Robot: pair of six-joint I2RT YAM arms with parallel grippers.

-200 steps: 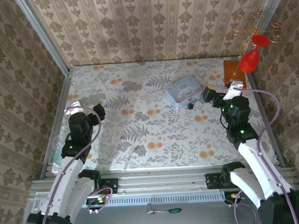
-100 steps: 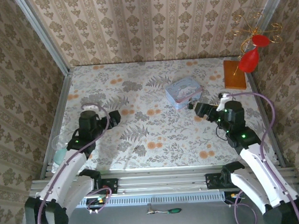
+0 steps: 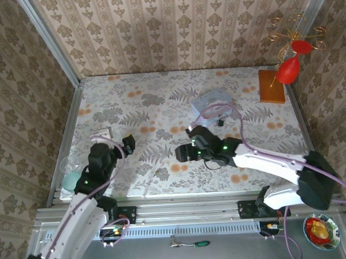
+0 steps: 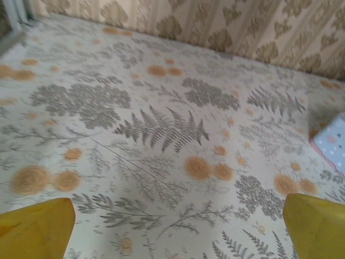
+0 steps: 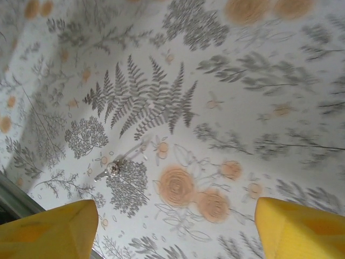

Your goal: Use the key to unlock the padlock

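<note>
The key (image 3: 158, 174) is a small silvery piece lying flat on the floral table near the front centre. In the right wrist view the key (image 5: 115, 168) lies ahead and to the left of the yellow fingers. My right gripper (image 3: 181, 152) hovers just right of it and stands open with nothing between its fingers (image 5: 51, 229). The padlock (image 3: 220, 121), tiny and dark, sits beside the pale blue tin (image 3: 212, 102) at the back right. My left gripper (image 3: 129, 144) is open over the left part of the table, far from both; its fingers (image 4: 38, 229) are empty.
An orange wooden block (image 3: 271, 86) and a red ornament on gold wire (image 3: 288, 70) stand at the back right corner. A corner of the tin (image 4: 333, 144) shows at the right of the left wrist view. Metal rails (image 3: 69, 128) border the table.
My right arm has swung from beside the tin and padlock across to the front centre, near the key. The left arm has shifted slightly forward and right, its gripper still open.
</note>
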